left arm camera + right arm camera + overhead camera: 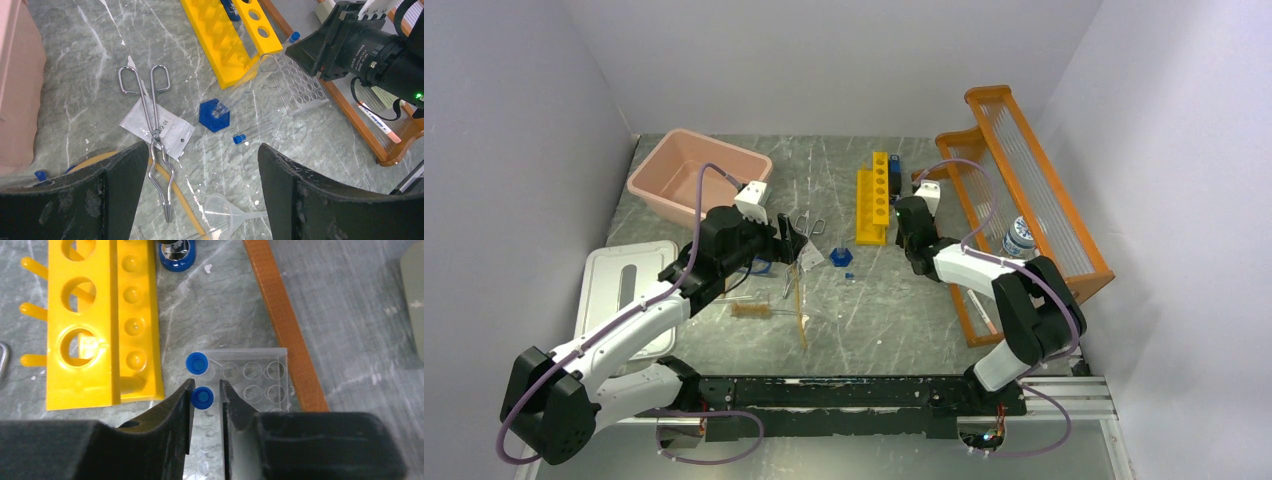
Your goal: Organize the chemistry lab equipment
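A small tube with a blue cap (202,398) stands between the jaws of the right gripper (206,390), over a clear tray of wells (260,375) on the counter (874,320). The jaws are close about the cap, with a sliver of gap on one side; I cannot tell whether they grip it. A second blue cap (196,363) sits at the tray's corner. The right arm folds at the elbow beside the orange rack (282,325), with its wrist slanting more sideways than down. A yellow tube stand (90,325) lies just beside the tray.

The left arm stretches diagonally toward the middle. The jaws of the left gripper (200,150) are spread wide and hold nothing. Under them lie metal tongs (155,125) on a white packet (177,137), with a blue hexagonal piece (214,116), a capped tube (240,138) and a clear funnel (225,207) near.
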`<state>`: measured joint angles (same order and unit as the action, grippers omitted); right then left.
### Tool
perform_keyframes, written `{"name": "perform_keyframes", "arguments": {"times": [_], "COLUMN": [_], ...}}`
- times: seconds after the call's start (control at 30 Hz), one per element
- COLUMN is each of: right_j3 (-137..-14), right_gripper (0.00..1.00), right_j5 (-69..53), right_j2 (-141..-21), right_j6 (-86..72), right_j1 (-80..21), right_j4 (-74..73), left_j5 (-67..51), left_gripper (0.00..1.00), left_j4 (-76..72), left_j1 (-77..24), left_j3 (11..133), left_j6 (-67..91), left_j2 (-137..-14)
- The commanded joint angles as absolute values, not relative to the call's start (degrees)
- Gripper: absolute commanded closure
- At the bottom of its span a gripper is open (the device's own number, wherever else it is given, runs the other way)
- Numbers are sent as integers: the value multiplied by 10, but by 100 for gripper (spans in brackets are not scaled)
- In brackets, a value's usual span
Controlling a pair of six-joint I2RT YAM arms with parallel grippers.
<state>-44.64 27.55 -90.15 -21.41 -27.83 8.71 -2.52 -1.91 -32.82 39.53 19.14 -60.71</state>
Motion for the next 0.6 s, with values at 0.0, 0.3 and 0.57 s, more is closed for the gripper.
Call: {"name": "perform_keyframes", "arguments": {"times": [0.0,0.3,0.57], "right_j3": [-458,-486,-506], "right_gripper": [67,36,38], "right_j5": [299,271,175], "right_j2": [-900,-813,-731], "right_j6": [-224,-247,-205], "right_j1": [-276,-276,-276], "right_j4": [61,13,-101], "left_j5": [-20,-25,-22], "left_gripper": [16,15,17], "left_j4": [-43,-37,17], "left_j1": [-327,-327,-327], "left_j3": [390,402,446], "left_j6": [193,201,214], "left_j2": [-609,-616,-628]}}
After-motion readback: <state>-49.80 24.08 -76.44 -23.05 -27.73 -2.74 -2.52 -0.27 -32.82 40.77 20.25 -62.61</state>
